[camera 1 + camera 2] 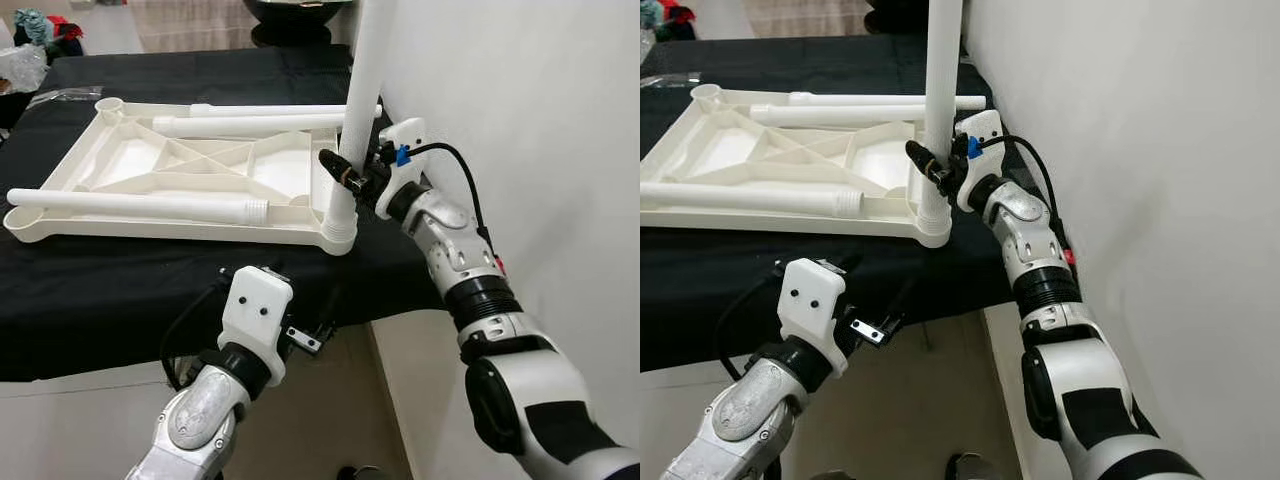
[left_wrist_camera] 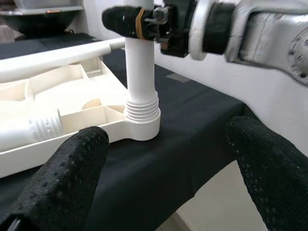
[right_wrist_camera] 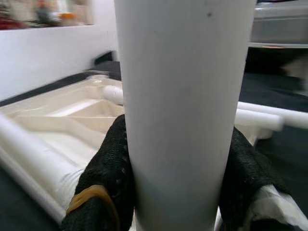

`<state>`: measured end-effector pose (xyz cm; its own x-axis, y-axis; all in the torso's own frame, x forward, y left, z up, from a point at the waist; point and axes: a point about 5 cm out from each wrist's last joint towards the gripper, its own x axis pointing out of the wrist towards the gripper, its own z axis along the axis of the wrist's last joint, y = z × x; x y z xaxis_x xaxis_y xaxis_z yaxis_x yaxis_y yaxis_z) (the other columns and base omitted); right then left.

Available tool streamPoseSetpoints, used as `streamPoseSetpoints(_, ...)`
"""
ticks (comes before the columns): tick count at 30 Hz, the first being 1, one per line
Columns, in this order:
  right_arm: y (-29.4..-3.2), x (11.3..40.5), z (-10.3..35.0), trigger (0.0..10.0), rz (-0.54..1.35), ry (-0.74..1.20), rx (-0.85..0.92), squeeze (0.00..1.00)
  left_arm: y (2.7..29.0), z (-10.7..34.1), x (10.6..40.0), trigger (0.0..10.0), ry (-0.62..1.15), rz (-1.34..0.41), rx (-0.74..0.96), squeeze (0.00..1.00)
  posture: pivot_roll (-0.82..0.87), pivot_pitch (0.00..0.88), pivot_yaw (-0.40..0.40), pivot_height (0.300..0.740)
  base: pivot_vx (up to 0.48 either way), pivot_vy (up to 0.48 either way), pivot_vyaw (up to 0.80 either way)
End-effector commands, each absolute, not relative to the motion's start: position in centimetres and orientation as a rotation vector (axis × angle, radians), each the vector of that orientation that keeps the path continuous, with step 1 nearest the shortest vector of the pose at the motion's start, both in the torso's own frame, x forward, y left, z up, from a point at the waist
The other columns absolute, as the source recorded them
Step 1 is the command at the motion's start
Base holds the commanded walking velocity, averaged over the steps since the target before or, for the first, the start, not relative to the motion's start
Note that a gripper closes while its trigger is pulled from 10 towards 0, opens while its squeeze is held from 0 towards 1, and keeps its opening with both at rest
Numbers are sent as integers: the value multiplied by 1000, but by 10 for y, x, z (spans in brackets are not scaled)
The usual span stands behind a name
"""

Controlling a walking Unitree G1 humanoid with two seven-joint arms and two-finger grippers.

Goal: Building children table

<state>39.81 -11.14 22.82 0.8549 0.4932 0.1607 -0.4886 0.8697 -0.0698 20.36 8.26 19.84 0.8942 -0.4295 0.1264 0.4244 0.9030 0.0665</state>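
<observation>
The upturned tabletop [image 1: 190, 180] lies on the black-covered table [image 1: 100, 290], its 4 o'clock corner socket holding an upright leg [image 1: 358, 110]. The right gripper [image 1: 345, 172] clamps that leg low, likely to twist its thread home. The left gripper [image 2: 168, 159] waits at 6 o'clock, fingers [image 2: 67, 173] spread apart, probably ready to steady the corner.

Cream tabletop [image 1: 200, 165] and white legs [image 1: 362, 90] on black cloth [image 1: 120, 290]; black fingers [image 2: 67, 173].
</observation>
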Motion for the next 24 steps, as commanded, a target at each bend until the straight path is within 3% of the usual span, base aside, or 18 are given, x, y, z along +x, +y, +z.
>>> streamPoseSetpoints(1, -123, 399, 206, 0, 417, -74, -57, 0, 84, 196, 204, 10000, -130, -430, 51, 0, 71, 136, -77, 740, 0, 0, 0)
streamPoseSetpoints(10, -118, 403, 208, 0, 161, -35, -22, 0, 83, 197, 204, 10000, -135, -432, 47, 0, 71, 138, -81, 740, 0, 0, 0)
streamPoseSetpoints(24, -86, 398, 224, 0, -228, -70, 52, 0, 81, 198, 204, 10000, -136, -429, 42, 0, 72, 144, -91, 740, 0, 0, 0)
